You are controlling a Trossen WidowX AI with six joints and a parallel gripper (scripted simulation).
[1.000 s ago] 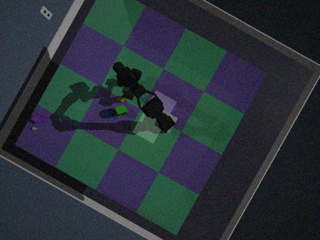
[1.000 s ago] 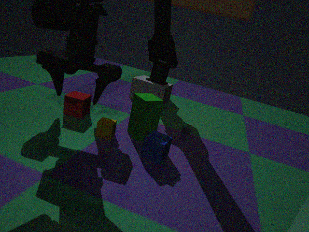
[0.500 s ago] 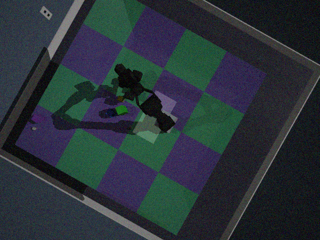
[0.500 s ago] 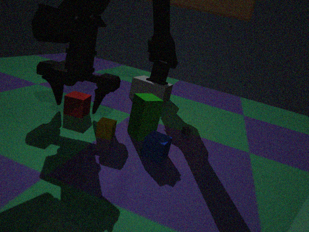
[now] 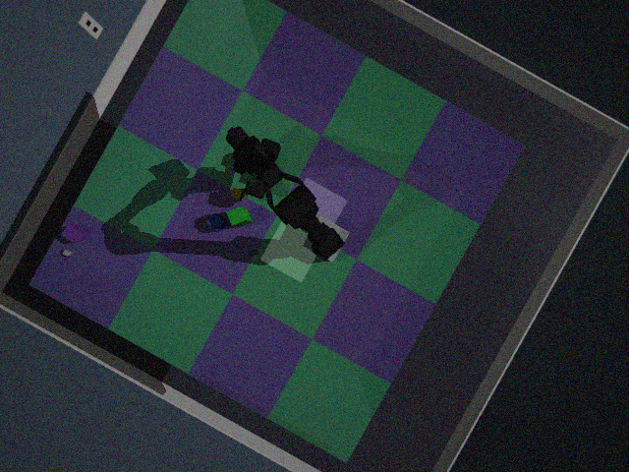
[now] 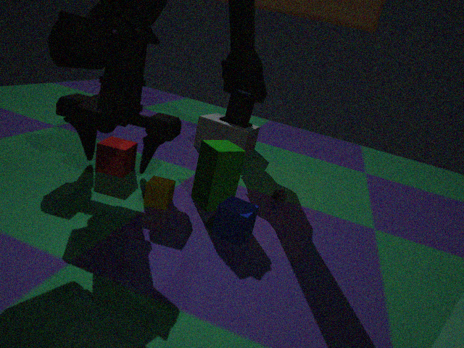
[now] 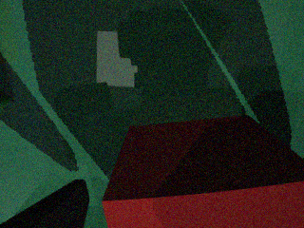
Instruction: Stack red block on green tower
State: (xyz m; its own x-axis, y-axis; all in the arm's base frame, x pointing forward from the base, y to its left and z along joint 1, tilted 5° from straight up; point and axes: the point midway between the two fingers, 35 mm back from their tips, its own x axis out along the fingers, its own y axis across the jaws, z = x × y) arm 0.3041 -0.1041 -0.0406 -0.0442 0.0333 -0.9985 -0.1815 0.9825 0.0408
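The red block [image 6: 115, 148] [image 7: 203, 222] sits on a green floor square at the left of the exterior view and fills the lower part of the wrist view. My gripper [image 6: 117, 162] is open, lowered over the block with one finger on each side; I cannot tell whether the fingers touch it. In the top view the arm hides the block. The green tower [image 5: 238, 216] [image 6: 219, 172] stands upright to the right of the red block, well apart from it.
A yellow-orange block [image 5: 236, 193] [image 6: 159, 193] lies between the red block and the tower. A blue block [image 5: 216, 221] [image 6: 235, 217] lies just in front of the tower. The arm's pale base [image 6: 209, 127] stands behind the tower. A small purple object [image 5: 73, 232] lies near the floor's left edge.
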